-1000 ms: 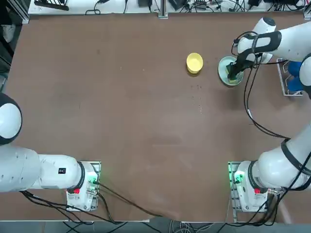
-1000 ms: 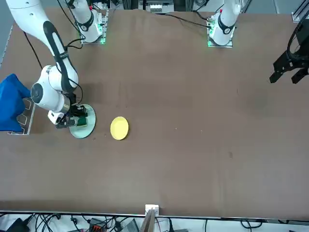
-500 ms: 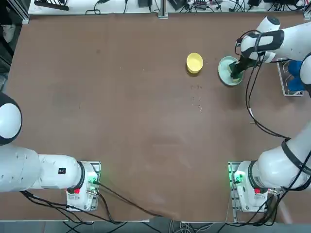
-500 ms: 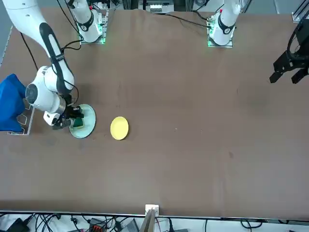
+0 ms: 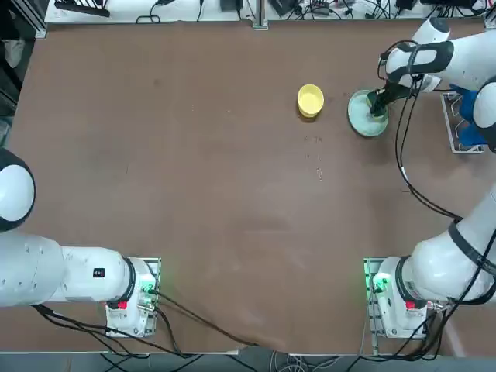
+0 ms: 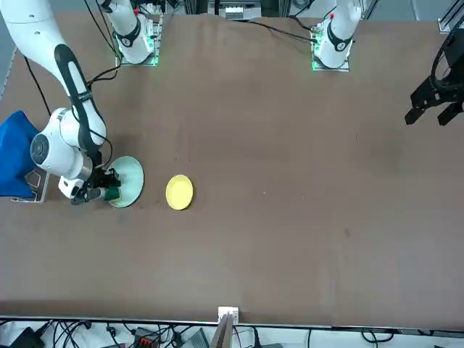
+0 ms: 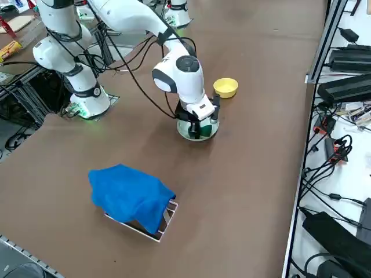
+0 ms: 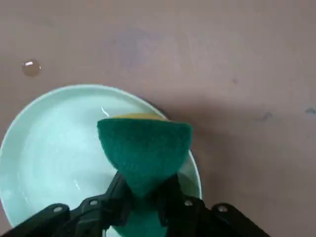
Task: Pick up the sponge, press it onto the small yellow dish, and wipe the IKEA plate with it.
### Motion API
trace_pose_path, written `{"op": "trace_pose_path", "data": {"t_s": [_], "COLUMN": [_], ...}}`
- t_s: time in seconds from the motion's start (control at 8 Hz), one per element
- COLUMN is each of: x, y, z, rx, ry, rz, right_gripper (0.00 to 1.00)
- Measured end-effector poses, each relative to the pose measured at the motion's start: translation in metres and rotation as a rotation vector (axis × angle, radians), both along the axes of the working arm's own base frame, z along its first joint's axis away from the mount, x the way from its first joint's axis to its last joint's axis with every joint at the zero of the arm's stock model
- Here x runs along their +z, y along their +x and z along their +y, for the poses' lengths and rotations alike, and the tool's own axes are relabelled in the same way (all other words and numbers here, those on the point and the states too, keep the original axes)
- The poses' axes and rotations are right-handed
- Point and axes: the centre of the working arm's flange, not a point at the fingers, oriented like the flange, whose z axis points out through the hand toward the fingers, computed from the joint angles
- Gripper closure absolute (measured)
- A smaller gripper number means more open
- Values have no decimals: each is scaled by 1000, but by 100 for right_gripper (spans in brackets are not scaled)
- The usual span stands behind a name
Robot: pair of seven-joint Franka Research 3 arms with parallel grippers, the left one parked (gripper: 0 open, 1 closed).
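I see my right gripper (image 8: pixel 145 197) squeezed tight on the sponge (image 8: pixel 143 150), which sits on the edge of the IKEA plate (image 8: pixel 47 148), its long side pointing straight out from the fingers, green side up.

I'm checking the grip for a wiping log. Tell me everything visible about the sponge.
The sponge is a small block with a dark green scouring face over yellow foam, of which only a thin edge shows. The right gripper is shut on it, squeezing its middle so it flares wide beyond the fingers. It sits over the rim of the pale mint IKEA plate, on the side away from the small yellow dish.
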Motion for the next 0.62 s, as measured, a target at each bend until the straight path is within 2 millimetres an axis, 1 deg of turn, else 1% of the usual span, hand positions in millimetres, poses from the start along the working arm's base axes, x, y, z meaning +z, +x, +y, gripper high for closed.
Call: {"op": "trace_pose_path", "data": {"t_s": [0.12,0.25,0.5,0.62], "x": [-2,-5,-6,-6], "y": [4,7,9,9], "z": [6,18,49,62], "rx": [5,3,-22,-34], "ry": [3,5,7,6], "rz": [-1,2,10,14], "right_gripper": [70,70,70,70]}}
